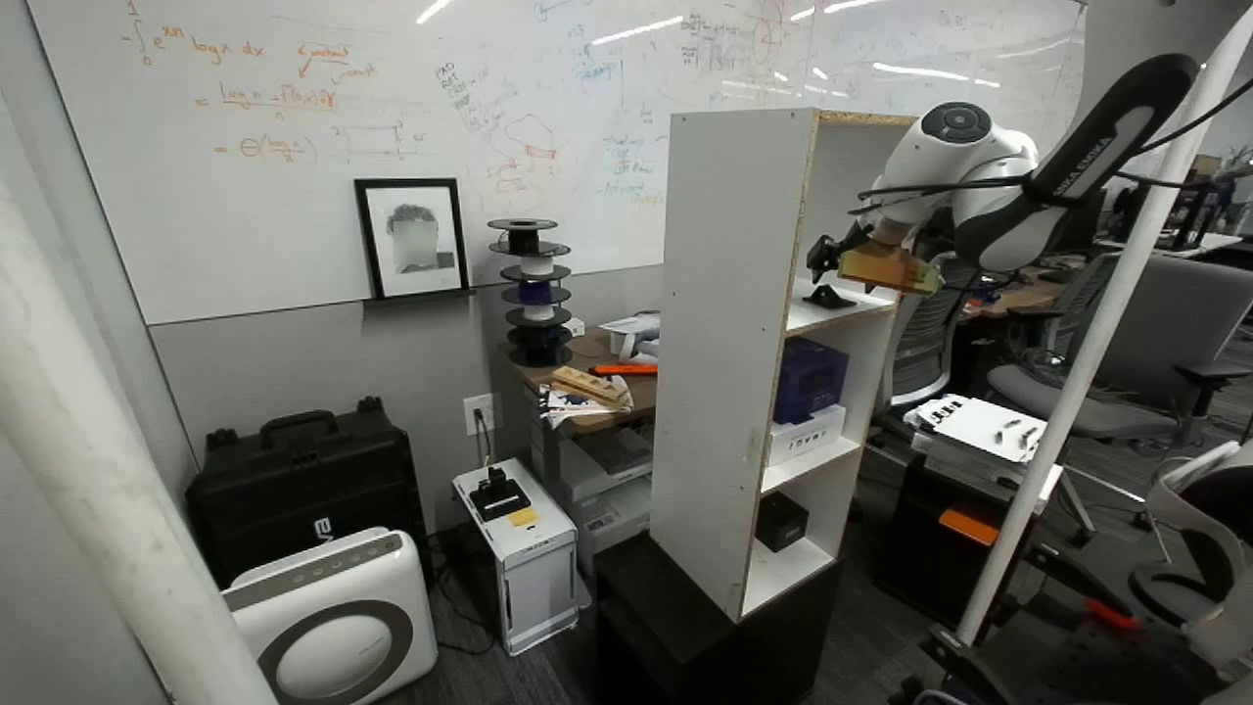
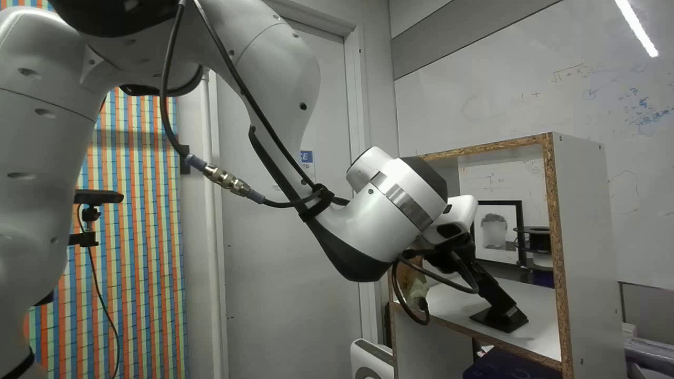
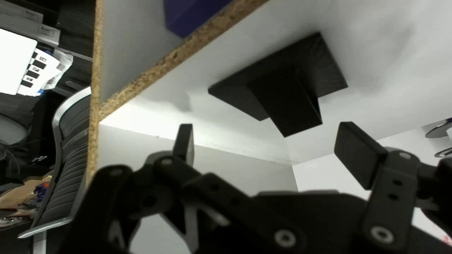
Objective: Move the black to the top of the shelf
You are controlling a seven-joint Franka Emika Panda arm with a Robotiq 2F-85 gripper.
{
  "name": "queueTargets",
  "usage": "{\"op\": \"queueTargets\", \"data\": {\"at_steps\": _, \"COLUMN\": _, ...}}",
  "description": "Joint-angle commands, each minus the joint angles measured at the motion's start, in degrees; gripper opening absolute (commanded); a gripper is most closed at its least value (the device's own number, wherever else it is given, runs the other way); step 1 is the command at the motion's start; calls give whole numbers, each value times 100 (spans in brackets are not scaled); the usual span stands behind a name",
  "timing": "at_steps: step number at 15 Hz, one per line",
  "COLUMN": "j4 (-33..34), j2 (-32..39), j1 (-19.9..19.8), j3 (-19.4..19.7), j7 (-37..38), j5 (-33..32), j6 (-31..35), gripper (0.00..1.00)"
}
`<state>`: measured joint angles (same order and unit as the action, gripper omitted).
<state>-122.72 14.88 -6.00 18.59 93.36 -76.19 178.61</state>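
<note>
The white shelf (image 1: 729, 343) stands upright, with stacked open compartments; it also shows in an exterior view (image 2: 587, 252). A black object (image 1: 829, 298) with a flat base and an angled block rests on the floor of its upper compartment. The object also shows in an exterior view (image 2: 499, 319) and in the wrist view (image 3: 293, 84). My gripper (image 3: 272, 146) is open, with nothing between its fingers. In the wrist view the object lies beyond the fingertips, apart from them. In an exterior view the gripper (image 1: 830, 257) is just above the object, at the compartment's opening.
A dark blue box (image 1: 811, 380) on a white box (image 1: 808, 436) fills the middle compartment. A small black box (image 1: 781, 521) is in the lowest one. The shelf's side walls and chipboard front edges (image 3: 169, 63) surround the gripper. A chair (image 3: 72, 151) stands beside the shelf.
</note>
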Motion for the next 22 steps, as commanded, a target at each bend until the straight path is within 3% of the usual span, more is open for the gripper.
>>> {"op": "queueTargets", "data": {"at_steps": 1, "j4": 341, "j2": 226, "j1": -42, "j3": -37, "j7": 93, "j5": 151, "j6": 294, "gripper": 100}}
{"op": "queueTargets", "data": {"at_steps": 9, "j4": 521, "j2": 507, "j1": -43, "j3": -176, "j7": 41, "j5": 436, "j6": 480, "gripper": 100}}
{"op": "queueTargets", "data": {"at_steps": 10, "j4": 499, "j2": 523, "j1": -52, "j3": -201, "j7": 24, "j5": 474, "j6": 490, "gripper": 75}}
{"op": "queueTargets", "data": {"at_steps": 11, "j4": 477, "j2": 535, "j1": -60, "j3": -226, "j7": 4, "j5": 498, "j6": 495, "gripper": 74}}
{"op": "queueTargets", "data": {"at_steps": 19, "j4": 185, "j2": 201, "j1": -97, "j3": -182, "j7": 35, "j5": 448, "j6": 489, "gripper": 12}}
{"op": "queueTargets", "data": {"at_steps": 22, "j4": -146, "j2": -127, "j1": -169, "j3": -141, "j7": 69, "j5": 420, "j6": 533, "gripper": 18}}
